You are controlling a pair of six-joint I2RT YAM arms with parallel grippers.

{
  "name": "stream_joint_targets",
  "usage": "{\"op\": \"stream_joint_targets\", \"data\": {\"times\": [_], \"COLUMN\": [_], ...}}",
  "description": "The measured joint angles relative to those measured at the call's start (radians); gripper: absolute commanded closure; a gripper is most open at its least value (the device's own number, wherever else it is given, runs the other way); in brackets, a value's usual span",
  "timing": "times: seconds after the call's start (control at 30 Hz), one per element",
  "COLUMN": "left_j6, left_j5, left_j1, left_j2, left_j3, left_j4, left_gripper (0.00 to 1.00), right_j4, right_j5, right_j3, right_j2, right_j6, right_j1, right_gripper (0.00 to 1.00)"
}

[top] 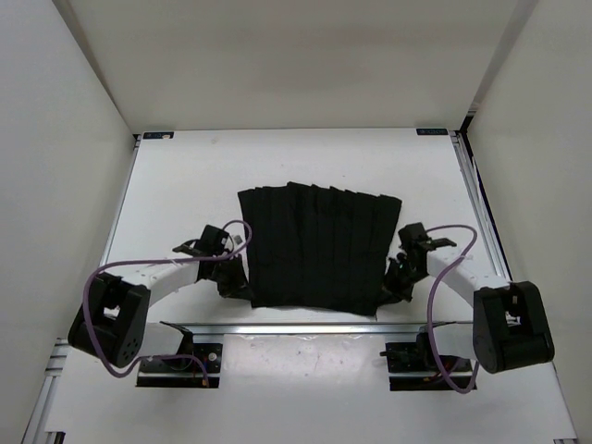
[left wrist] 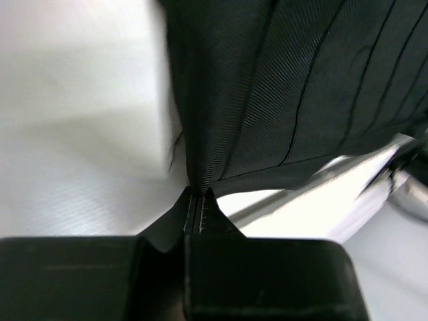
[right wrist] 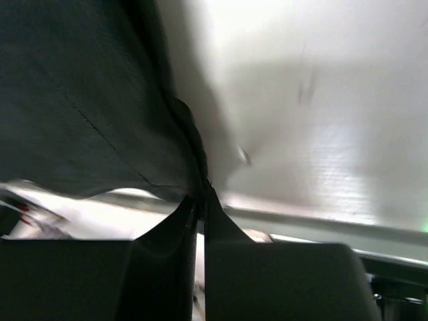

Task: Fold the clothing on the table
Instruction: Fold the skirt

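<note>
The soft black pleated fabric clothing (top: 319,248) lies flat near the middle of the large white rectangular table (top: 185,176), a little toward 6 o'clock. Its near hem is just beside the silver aluminium rail (top: 305,327). Your black two-finger left gripper (top: 233,276) is at the 7 o'clock corner of the clothing, and your black two-finger right gripper (top: 393,280) is at the 5 o'clock corner. Both are closed on the cloth: each wrist view shows the fingers pressed together with a corner of fabric pinched at the tips.

I judge that the step in hand is the first fold, bringing the near hem toward 12 o'clock. To do it well, lift both corners together, only high enough to clear the lower layer (the fabric is soft and will probably sag between the grippers). Move both arms at equal speed so the pleats lie parallel. Lay the hem on the far edge before you release. A thin pinch can slip, so begin slowly.

The top view gives you the whole outline and the slightly stepped far edge, which the wrist views cannot show. The wrist views show the bite of the fingers in the cloth, which from above is lost against the black arms.
</note>
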Motion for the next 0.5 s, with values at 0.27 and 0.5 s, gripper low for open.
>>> {"op": "stream_joint_targets", "data": {"times": [0.27,0.5], "left_j6": [0.056,0.088], "left_j5": [0.0,0.012], "left_j1": [0.127,0.147], "left_j2": [0.192,0.098], "left_j3": [0.409,0.433], "left_j4": [0.01,-0.003], "left_gripper": [1.0,1.0], "right_j4": [0.085,0.095], "right_j5": [0.056,0.063], "right_j3": [0.407,0.46], "right_j2": [0.139,0.131], "right_j6": [-0.123,-0.157], "right_j1": [-0.152,-0.111], "right_gripper": [1.0,1.0]}}
